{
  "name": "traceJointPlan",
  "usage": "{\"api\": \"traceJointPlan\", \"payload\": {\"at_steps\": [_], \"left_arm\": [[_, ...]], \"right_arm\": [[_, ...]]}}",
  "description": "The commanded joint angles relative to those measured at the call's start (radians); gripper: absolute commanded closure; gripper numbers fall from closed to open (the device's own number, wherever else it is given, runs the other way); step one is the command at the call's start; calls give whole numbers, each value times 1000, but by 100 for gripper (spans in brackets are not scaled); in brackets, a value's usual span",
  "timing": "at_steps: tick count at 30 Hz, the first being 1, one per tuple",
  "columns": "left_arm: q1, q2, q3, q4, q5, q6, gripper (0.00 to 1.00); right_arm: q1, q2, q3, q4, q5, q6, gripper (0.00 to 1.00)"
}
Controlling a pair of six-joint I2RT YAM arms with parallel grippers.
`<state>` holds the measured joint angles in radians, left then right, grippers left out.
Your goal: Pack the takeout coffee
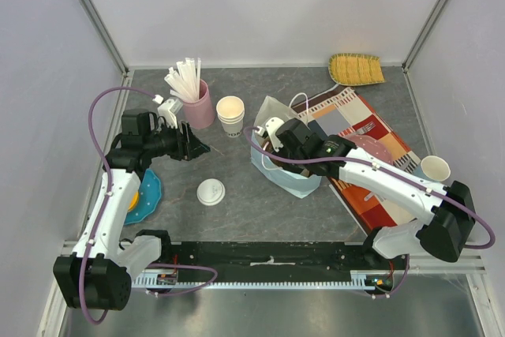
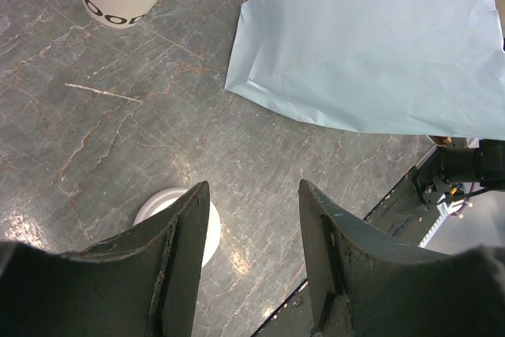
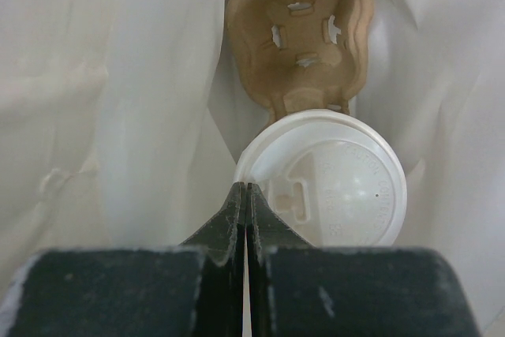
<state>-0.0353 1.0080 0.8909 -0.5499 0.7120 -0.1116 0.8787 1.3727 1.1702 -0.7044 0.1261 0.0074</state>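
The takeout coffee (image 3: 339, 179), a white cup under a round white lid, stands inside the pale blue paper bag (image 1: 290, 181), seated in a brown cardboard carrier (image 3: 300, 29). My right gripper (image 3: 247, 187) reaches down into the bag's mouth, jaws pressed together, tips just over the lid's left rim with nothing visibly between them. In the top view the right gripper (image 1: 274, 141) hides the cup. My left gripper (image 2: 252, 187) hovers open over the grey table, left of the bag (image 2: 379, 45), nothing between its fingers; in the top view the left gripper (image 1: 201, 147) points right.
A loose flat lid (image 1: 211, 192) lies under the left finger (image 2: 177, 250). A stack of lidless cups (image 1: 230, 114) and a pink cup of straws (image 1: 197, 104) stand behind. A blue plate (image 1: 146, 195), a striped placemat (image 1: 371, 140), a single paper cup (image 1: 435, 168) and a woven mat (image 1: 357, 69) surround them.
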Motion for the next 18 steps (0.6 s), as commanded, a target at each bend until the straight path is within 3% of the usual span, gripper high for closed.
{"api": "traceJointPlan", "payload": {"at_steps": [1, 8, 9, 18], "left_arm": [[-5, -5, 28, 36, 23, 12, 44], [-5, -5, 29, 34, 24, 12, 44], [-5, -3, 29, 36, 24, 12, 44], [-5, -2, 29, 38, 23, 12, 44]], "right_arm": [[-10, 20, -6, -61, -9, 6, 100], [-12, 12, 9, -63, -2, 14, 100], [-11, 11, 16, -61, -2, 14, 94], [-11, 0, 34, -73, 1, 16, 72]]}}
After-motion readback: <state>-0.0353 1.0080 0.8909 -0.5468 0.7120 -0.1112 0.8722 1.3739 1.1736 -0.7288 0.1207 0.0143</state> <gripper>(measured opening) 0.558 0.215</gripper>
